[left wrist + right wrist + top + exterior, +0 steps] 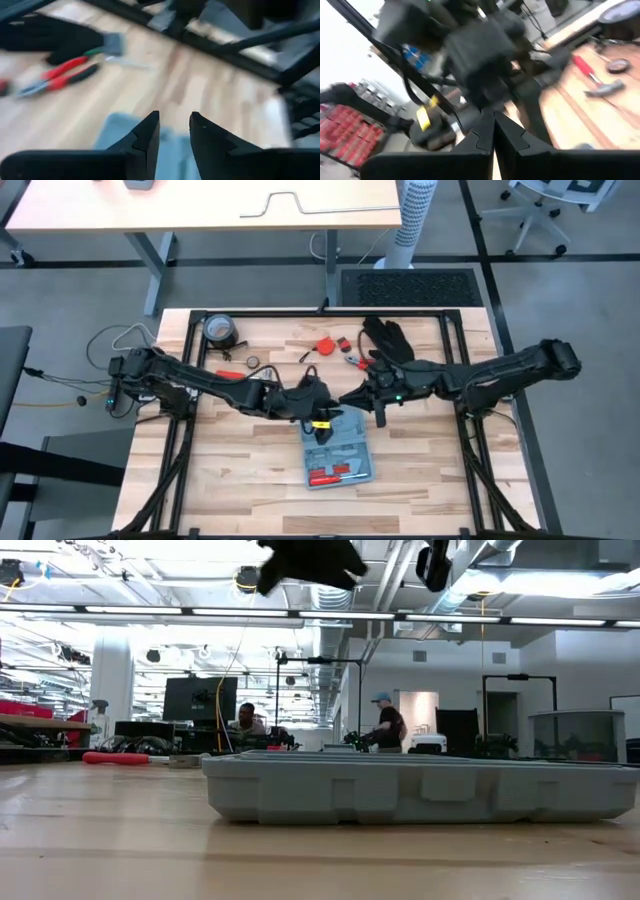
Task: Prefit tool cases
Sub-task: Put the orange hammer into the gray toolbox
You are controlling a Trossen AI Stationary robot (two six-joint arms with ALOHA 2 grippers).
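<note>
The light-blue tool case lies open on the wooden table, near its front edge, with bare boards on both sides. Both arms meet just above its far end: the left gripper hangs slightly parted and empty, the right gripper pressed closed, holding nothing.

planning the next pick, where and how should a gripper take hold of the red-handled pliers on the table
Grip the red-handled pliers across both handles near the middle, coming straight down from above. They lie flat on the bare wood of the table, clear of the black glove, so the handles offer two parallel sides for the fingers.
</note>
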